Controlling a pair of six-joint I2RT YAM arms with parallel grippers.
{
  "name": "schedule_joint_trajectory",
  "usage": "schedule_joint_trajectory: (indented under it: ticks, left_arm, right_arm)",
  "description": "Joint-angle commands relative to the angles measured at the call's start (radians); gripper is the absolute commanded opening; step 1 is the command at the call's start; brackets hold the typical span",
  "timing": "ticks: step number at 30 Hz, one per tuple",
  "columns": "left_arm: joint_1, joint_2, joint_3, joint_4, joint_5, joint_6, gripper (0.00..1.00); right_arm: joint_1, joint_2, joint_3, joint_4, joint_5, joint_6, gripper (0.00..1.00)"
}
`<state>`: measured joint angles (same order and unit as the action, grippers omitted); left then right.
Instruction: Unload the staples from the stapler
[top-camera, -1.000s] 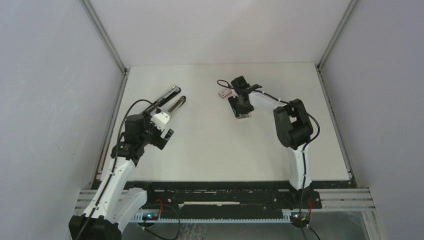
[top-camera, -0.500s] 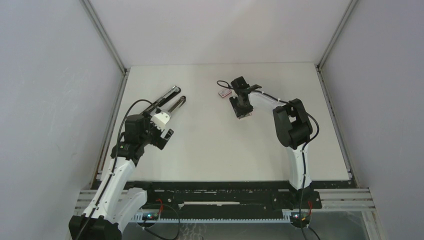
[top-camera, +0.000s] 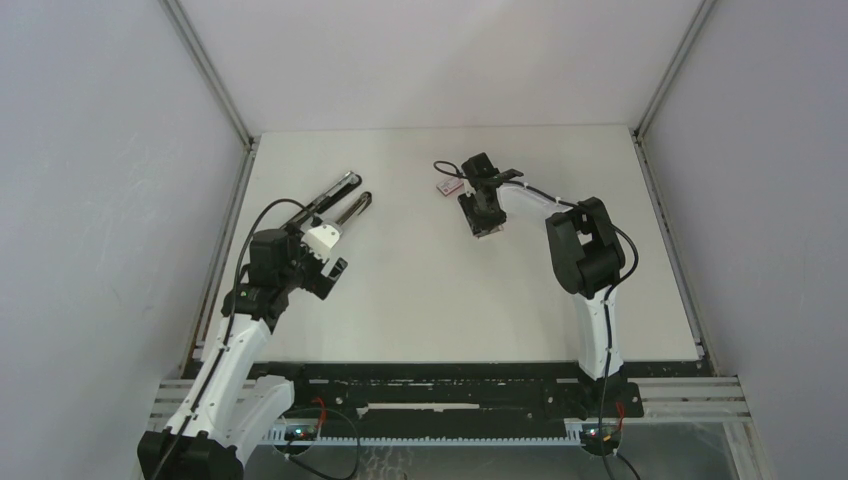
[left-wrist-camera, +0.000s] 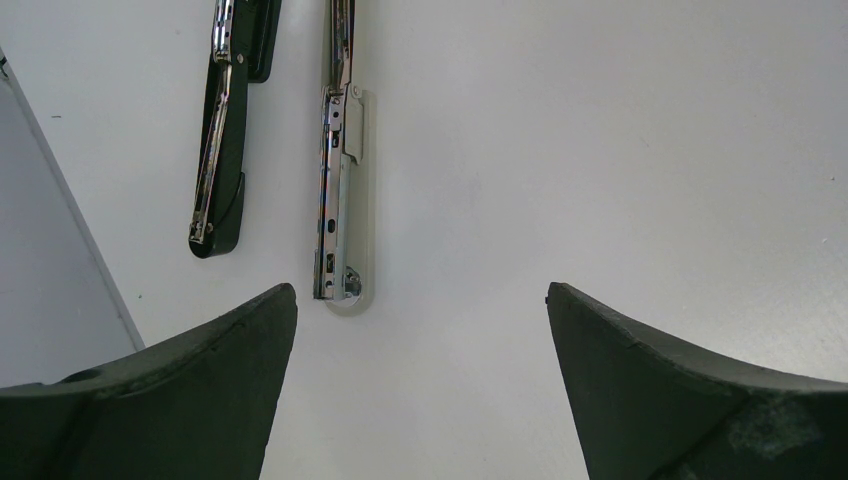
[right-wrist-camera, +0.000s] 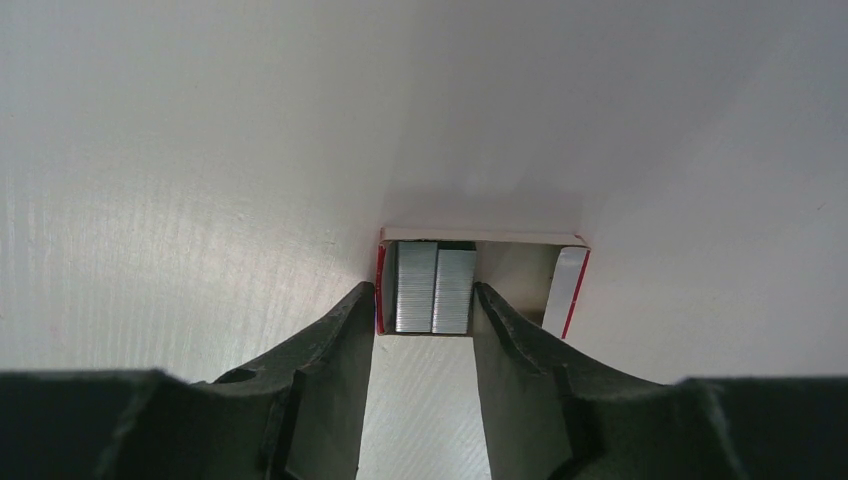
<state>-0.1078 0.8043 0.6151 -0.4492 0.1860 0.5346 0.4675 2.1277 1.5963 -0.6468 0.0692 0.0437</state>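
- The staples (right-wrist-camera: 435, 290), 2 silver blocks side by side, sit in a small open red-and-white box (right-wrist-camera: 560, 280) toward the far middle of the white table (top-camera: 420, 300).
- The right gripper (right-wrist-camera: 422, 295) is clamped on them, with 1 finger pressed against each outer side.
- A small pinkish-red piece (top-camera: 450, 186) lies just beside that gripper.
- 2 staplers lie side by side at the far left, well apart from the box.
- The left gripper (left-wrist-camera: 420, 300) hovers near the staplers, with its jaws wide apart and holding nothing.
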Motion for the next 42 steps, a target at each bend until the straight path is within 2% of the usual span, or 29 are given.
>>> schedule_joint_trajectory:
  ticks: [1,4,8,12,18,23,26,31,36,39,42]
  left_arm:
    - [0.006,-0.007,-0.023,0.035,0.001,0.015,1.0]
    - [0.006,0.007,-0.012,0.035,0.009,0.015,1.0]
    - [0.005,0.051,0.052,0.017,0.02,0.012,1.0]
    - [0.004,0.154,0.18,-0.027,0.049,0.008,1.0]
    - [-0.023,0.362,0.423,-0.027,0.141,-0.059,1.0]
    - [-0.156,0.608,0.649,-0.002,-0.039,-0.085,1.0]
    - [-0.235,0.77,0.806,-0.009,-0.151,-0.085,1.0]
    - [-0.333,1.064,1.145,-0.115,-0.259,-0.068,1.0]
    - [-0.37,1.331,1.502,-0.232,-0.187,-0.101,1.0]
    - [-0.369,1.437,1.642,-0.228,-0.136,-0.17,1.0]
    - [-0.369,1.505,1.689,-0.159,-0.122,-0.288,1.0]
  right_arm:
    - [0.002,-0.022,0.01,0.019,-0.006,0.01,0.47]
    - [0.0,-0.051,0.012,0.018,-0.024,0.003,0.54]
    - [-0.021,-0.108,0.016,0.011,-0.068,-0.004,0.55]
    - [-0.053,-0.164,0.024,0.004,-0.111,-0.018,0.56]
    - [-0.105,-0.164,0.116,-0.018,-0.058,-0.061,0.7]
    - [-0.171,-0.089,0.262,-0.088,-0.064,-0.046,0.75]
    - [-0.216,-0.087,0.285,-0.115,-0.093,-0.034,0.77]
    - [-0.299,-0.149,0.217,-0.139,-0.115,-0.057,0.79]
    - [-0.373,-0.247,0.107,-0.15,-0.127,-0.079,0.79]
    - [-0.402,-0.316,0.027,-0.126,-0.13,-0.089,0.79]
    - [-0.416,-0.379,-0.035,-0.105,-0.125,-0.097,0.79]
